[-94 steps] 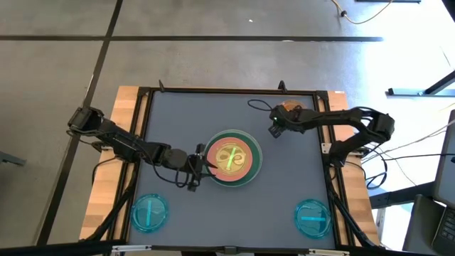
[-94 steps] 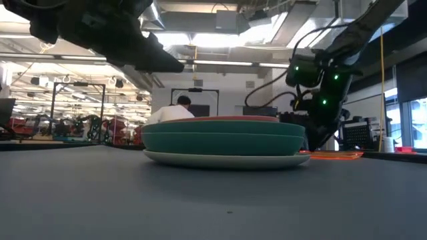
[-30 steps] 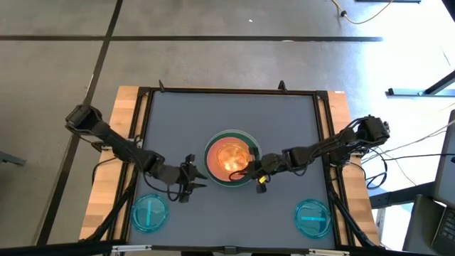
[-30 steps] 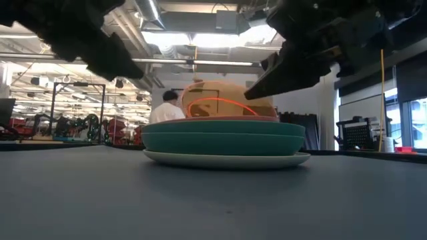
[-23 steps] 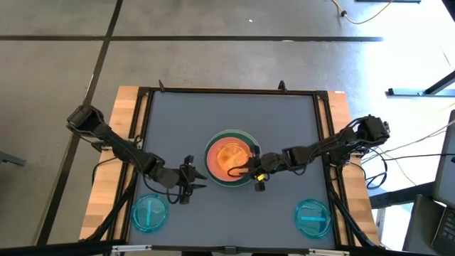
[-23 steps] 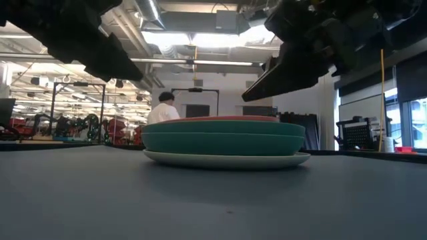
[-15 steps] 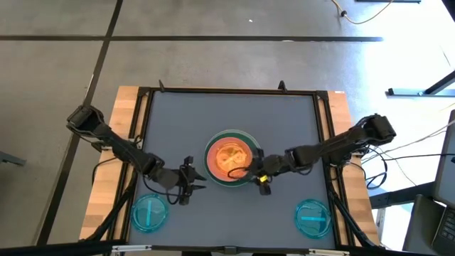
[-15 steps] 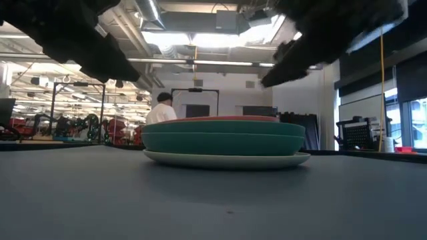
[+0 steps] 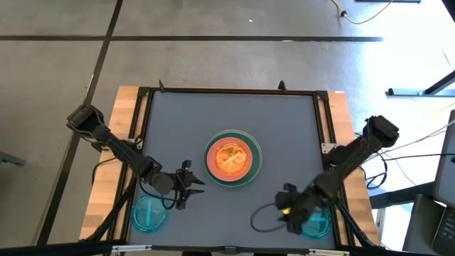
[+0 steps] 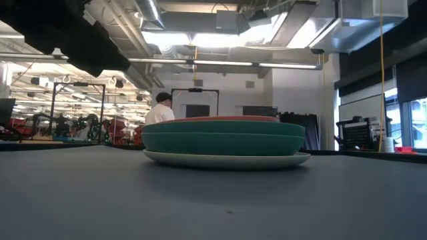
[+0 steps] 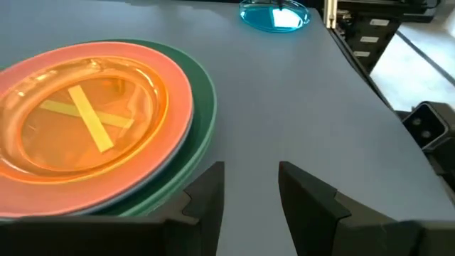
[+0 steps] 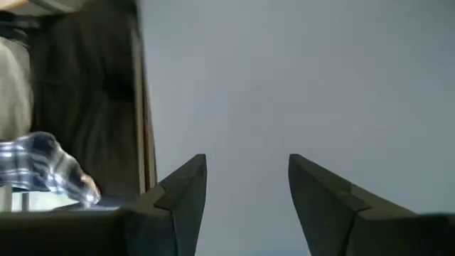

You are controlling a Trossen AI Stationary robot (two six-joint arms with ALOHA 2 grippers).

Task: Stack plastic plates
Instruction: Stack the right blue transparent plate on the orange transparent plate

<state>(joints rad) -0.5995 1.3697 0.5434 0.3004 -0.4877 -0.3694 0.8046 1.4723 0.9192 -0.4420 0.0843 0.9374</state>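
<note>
2 cyan plates sit at the near corners of the surface [image 9: 284, 135]: left cyan plate [image 9: 149, 212], right cyan plate [image 9: 316, 221]. Right gripper [image 9: 290, 211] beside the latter, jaws open, empty. Left gripper [image 9: 186, 186] likewise open. Stack [image 9: 232, 158] centred, orange plate [image 11: 78, 124] on top. Risk: jaws could push the thin rim away instead of gripping it.

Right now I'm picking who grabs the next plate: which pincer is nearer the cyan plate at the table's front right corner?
Right. The right pincer hovers just beside that cyan plate. The left pincer is across the table, beside the central stack.
</note>
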